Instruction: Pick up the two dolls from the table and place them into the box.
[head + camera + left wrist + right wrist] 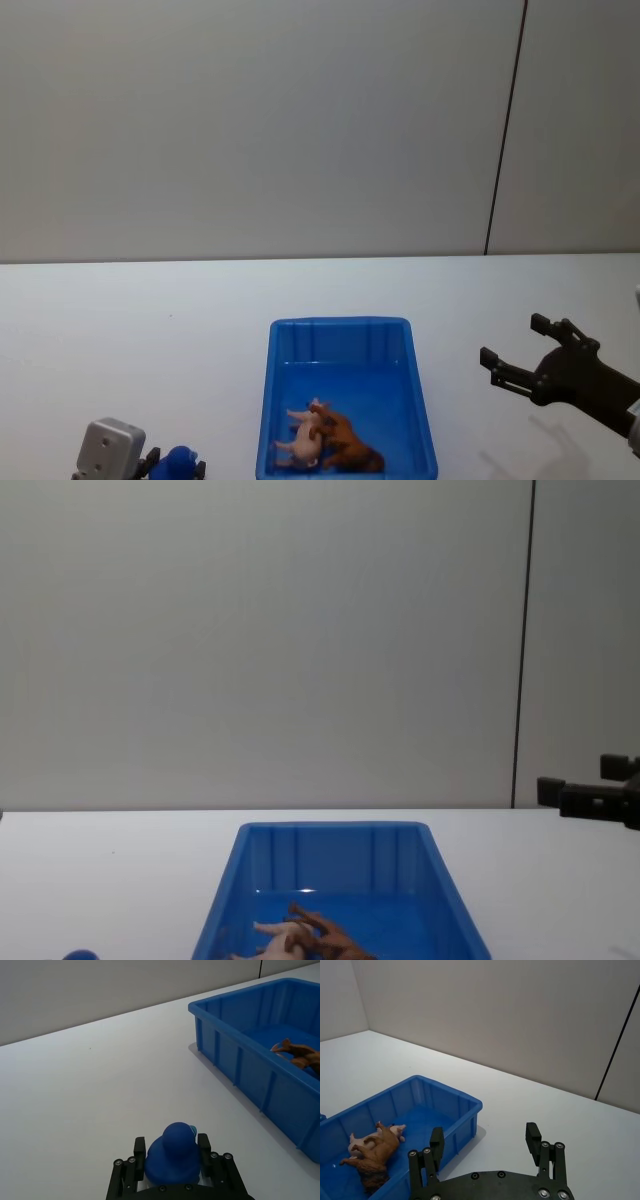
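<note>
The blue box (340, 323) stands on the white table (150, 330), near its front. Both dolls lie on their sides inside, pressed together at the near end: the brown lion (347, 447) and the pale pink animal (302, 442). The right wrist view has them in the box (445, 1087) too, lion (376, 1150) over pink animal (396, 1131). My right gripper (514, 340) hangs open and holds nothing, to the right of the box above the table. At the front left, my left gripper (171, 1142) is closing on a blue duck toy (172, 1160).
A grey wall runs behind the table's far edge, with a dark vertical seam (505, 130) on the right. Bare white tabletop lies left of the box (235, 997) and beyond it.
</note>
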